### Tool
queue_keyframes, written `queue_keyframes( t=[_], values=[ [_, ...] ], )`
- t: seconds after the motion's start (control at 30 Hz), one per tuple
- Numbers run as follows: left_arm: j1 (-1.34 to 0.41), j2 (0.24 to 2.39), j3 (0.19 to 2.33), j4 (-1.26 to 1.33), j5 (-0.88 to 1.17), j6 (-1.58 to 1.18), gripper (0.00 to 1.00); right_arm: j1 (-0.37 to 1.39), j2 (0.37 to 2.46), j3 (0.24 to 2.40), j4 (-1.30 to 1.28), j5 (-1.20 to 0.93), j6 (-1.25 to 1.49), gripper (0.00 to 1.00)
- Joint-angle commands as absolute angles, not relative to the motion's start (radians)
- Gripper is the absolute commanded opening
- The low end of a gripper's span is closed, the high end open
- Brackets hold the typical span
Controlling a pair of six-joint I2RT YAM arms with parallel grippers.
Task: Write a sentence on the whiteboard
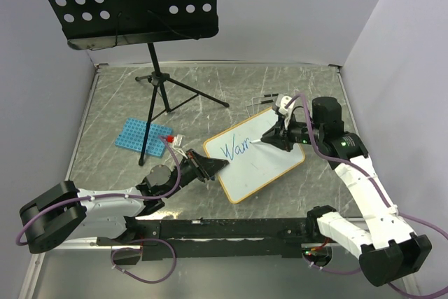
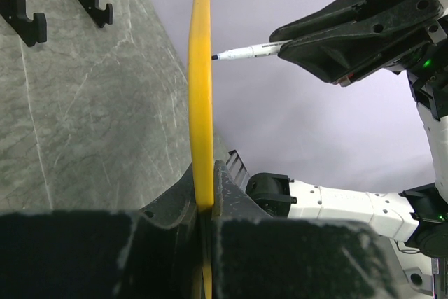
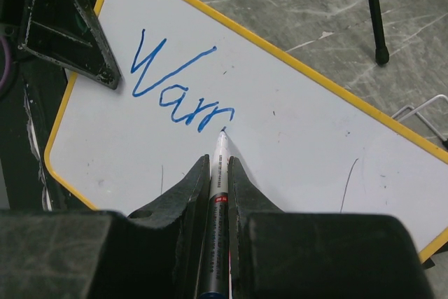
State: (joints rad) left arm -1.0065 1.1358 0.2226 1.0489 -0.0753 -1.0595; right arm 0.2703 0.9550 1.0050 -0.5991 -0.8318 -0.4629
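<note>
Right gripper (image 3: 218, 162) clamps the marker (image 3: 220, 146), tip at the sentence (image 3: 175, 99)'s last stroke, bare whiteboard (image 3: 301, 145) stretching onward along its long axis

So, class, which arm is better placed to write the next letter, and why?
Right: the right pincer holds the marker, tip at the end of the blue writing on the whiteboard. The left pincer is clamped on the board's edge.

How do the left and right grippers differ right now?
The left gripper is shut on the yellow edge of the whiteboard; the right gripper is shut on a marker. The left gripper comes at the board edge-on; the right gripper points the marker tip at its face, by the blue letters. Both are closed.
</note>
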Motion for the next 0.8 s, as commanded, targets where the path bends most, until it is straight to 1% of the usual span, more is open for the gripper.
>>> queue_keyframes(
  t=[0.0, 0.77],
  values=[
    [-1.006, 1.098, 0.242, 1.235, -0.066, -1.077, 0.01, 0.264, 0.927, 0.988, -0.63, -0.851, -0.5, 0.0],
    [-1.006, 1.106, 0.253, 1.236, -0.057, -1.075, 0.01, 0.264, 0.997, 1.049, -0.515, -0.818, -0.419, 0.0]
  ],
)
